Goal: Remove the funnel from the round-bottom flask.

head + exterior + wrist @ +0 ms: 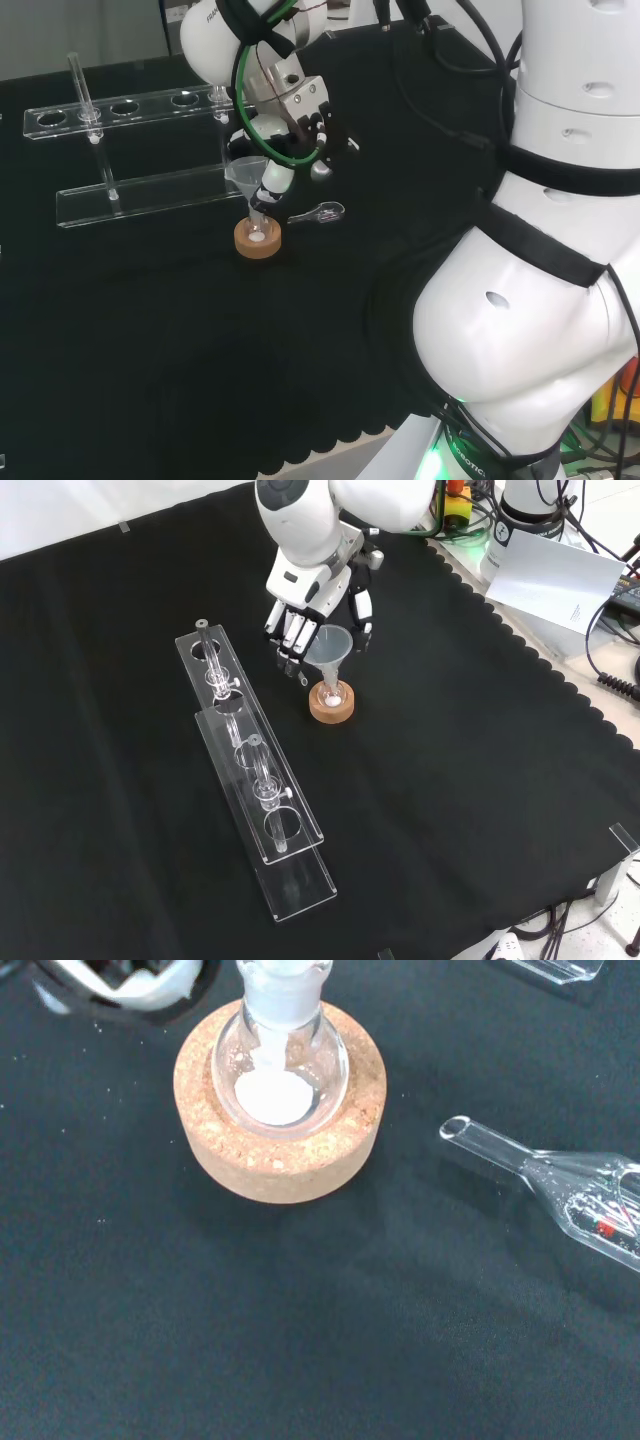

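wrist view shows white powder (pixel 272 1095) inside flask (pixel 283 1065); hand (pixel 318 605) fingers straddle funnel (pixel 329 645), uncurled.

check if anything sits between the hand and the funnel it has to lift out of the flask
Nothing visible does. In the front view the hand hangs directly over the funnel, fingers either side of its rim. The funnel still sits in the flask on its cork ring.

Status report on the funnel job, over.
Hand open at the funnel, fingers not closed on it. Funnel seated in round-bottom flask on cork ring. Glass scoop lies beside.
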You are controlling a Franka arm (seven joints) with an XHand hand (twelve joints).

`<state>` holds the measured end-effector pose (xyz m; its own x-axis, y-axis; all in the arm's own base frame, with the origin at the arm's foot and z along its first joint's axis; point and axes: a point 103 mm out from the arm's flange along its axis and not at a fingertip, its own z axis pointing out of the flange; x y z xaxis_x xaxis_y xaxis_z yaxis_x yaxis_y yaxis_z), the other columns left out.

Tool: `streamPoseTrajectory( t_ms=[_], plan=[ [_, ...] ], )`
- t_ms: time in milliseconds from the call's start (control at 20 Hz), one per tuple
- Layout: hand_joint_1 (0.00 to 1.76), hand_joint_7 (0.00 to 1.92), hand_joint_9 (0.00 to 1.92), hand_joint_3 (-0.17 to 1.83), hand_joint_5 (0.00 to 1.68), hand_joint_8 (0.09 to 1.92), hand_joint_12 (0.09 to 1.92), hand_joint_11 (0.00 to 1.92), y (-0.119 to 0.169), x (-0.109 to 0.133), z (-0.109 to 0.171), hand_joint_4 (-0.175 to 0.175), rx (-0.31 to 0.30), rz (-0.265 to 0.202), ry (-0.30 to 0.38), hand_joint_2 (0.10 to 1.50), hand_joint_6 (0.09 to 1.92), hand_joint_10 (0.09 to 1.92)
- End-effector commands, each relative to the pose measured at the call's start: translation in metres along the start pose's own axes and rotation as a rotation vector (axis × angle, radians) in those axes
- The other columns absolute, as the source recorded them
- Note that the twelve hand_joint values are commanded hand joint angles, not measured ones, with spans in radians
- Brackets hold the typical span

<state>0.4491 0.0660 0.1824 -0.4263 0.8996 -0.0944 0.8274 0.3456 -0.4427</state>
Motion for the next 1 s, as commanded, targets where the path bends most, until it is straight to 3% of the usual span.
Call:
streamPoseTrajectory(
  t_ms=[50, 250, 400, 550, 750, 1000],
  plan=[
    [0.79, 0.37, 0.70, 0.48, 0.19, 0.76, 1.39, 0.18, 0.002, 0.002, 0.001, -0.071, 0.021, -0.001, -0.015, 0.66, 0.09, 0.67],
    [0.79, 0.36, 0.69, 0.49, 0.24, 0.77, 1.39, 0.18, 0.002, 0.003, 0.000, -0.065, 0.018, 0.003, -0.028, 0.65, 0.09, 0.67],
    [0.80, 0.44, 0.72, 0.50, 0.45, 0.78, 1.39, 0.18, 0.002, 0.004, -0.002, -0.048, 0.011, 0.012, -0.047, 0.66, 0.12, 0.68],
    [0.81, 0.53, 0.77, 0.51, 0.58, 0.74, 1.37, 0.20, 0.001, 0.004, -0.005, -0.035, -0.015, 0.024, -0.062, 0.67, 0.27, 0.64],
    [0.82, 0.55, 0.80, 0.52, 0.56, 0.74, 1.37, 0.22, -0.001, 0.002, -0.010, -0.030, -0.039, 0.031, -0.080, 0.69, 0.56, 0.62],
    [0.81, 0.56, 0.81, 0.53, 0.55, 0.75, 1.36, 0.23, -0.006, 0.003, -0.030, -0.029, -0.056, 0.028, -0.100, 0.70, 0.66, 0.62]
  ],
)
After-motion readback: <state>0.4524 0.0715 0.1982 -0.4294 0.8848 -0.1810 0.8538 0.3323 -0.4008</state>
